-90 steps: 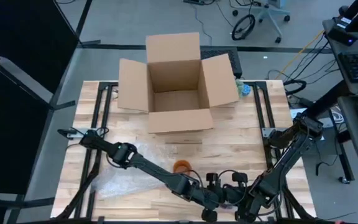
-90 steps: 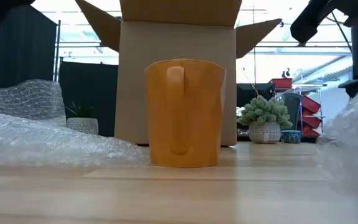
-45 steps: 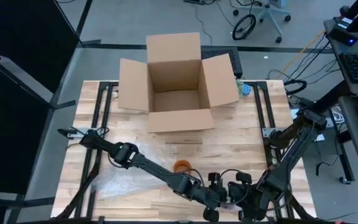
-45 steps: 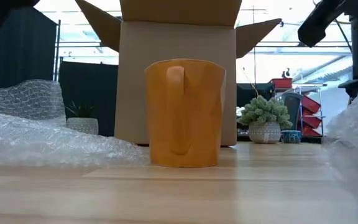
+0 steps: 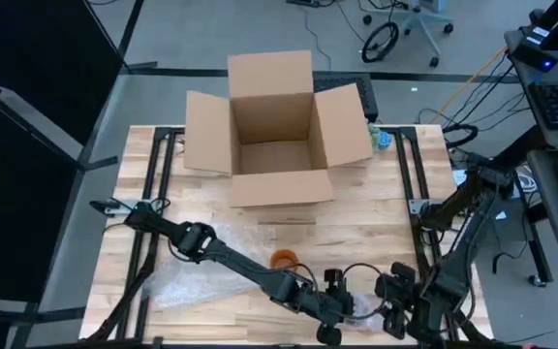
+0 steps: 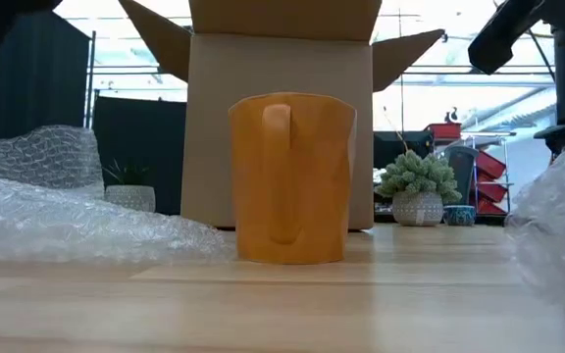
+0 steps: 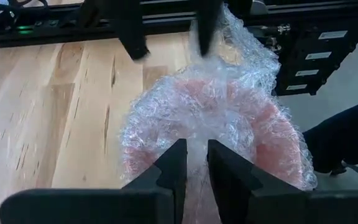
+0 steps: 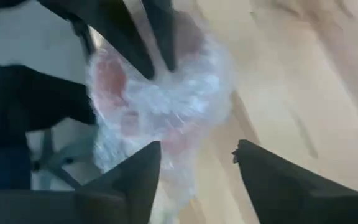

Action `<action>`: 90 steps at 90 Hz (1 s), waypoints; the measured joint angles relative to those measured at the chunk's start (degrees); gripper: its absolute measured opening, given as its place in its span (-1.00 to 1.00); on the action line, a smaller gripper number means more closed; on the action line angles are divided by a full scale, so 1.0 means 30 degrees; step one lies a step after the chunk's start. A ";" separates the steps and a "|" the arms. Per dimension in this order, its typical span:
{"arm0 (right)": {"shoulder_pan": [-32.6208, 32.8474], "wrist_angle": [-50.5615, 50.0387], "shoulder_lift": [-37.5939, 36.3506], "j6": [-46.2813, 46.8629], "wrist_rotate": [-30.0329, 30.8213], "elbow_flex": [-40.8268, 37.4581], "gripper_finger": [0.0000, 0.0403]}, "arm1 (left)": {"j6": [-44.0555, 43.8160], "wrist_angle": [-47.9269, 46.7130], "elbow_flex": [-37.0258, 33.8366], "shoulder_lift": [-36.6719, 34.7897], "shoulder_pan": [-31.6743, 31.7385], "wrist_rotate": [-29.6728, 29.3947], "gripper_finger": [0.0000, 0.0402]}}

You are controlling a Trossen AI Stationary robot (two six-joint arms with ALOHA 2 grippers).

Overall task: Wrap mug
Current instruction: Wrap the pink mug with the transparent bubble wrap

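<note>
An orange mug stands upright on the wooden table, bare, with its handle toward the near edge. To its left lies a loose sheet of bubble wrap. Near the table's front edge is a bundle of bubble wrap with something pinkish inside. My left gripper is shut on it from the left. My right gripper stands open just right of the bundle and touches nothing. My left gripper pinches the bundle's bubble wrap between its two fingers, at the side facing the table's left. The fingers come in about level from the left. Several crumpled layers bunch at the fingertips. Whether the bundle rests on the table, I cannot tell.
An open cardboard box stands at the table's far middle, flaps spread. More bubble wrap rises at the low view's right. Black frame rails run along the table's sides. Bare wood lies between box and mug.
My right gripper has opened, let go of the bubble-wrap bundle and drawn back toward the table's right edge. The bundle stays in my left gripper, which has kept still. The orange mug has not moved.
</note>
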 joint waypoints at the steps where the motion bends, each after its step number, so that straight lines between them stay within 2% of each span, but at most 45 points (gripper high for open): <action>1: -0.0043 0.0209 0.0000 0.0002 0.0086 -0.0087 0.06 | 0.0000 -0.0001 0.0000 0.0000 0.0000 0.0000 -0.74; 12: -0.0935 0.1254 0.0277 0.0110 0.0094 -0.0910 0.13 | -0.0008 0.0053 0.0000 0.0007 0.0000 -0.0015 -0.74; 35: -0.3573 0.1738 0.1313 -0.0938 -0.3818 -0.1177 0.04 | -0.0036 0.0191 -0.0007 0.0022 0.0015 -0.0051 -0.74; 55: -0.4403 0.2043 0.3468 -0.0952 -0.5003 -0.1002 -0.06 | -0.0037 0.0161 -0.0007 0.0022 0.0015 -0.0051 -0.74; 65: -0.4638 0.2855 0.4483 -0.1176 -0.5334 -0.0973 -0.08 | -0.0059 -0.0059 -0.0007 0.0015 0.0007 -0.0124 -0.74; 78: -0.4664 0.3304 0.4772 -0.1265 -0.4820 -0.0980 -0.12 | -0.0080 -0.0156 -0.0007 -0.0005 0.0000 -0.0102 -0.74; 90: -0.4533 0.3482 0.4772 -0.1298 -0.4495 -0.0975 -0.36 | -0.0199 -0.0180 -0.0007 -0.0015 0.0002 -0.0184 -0.74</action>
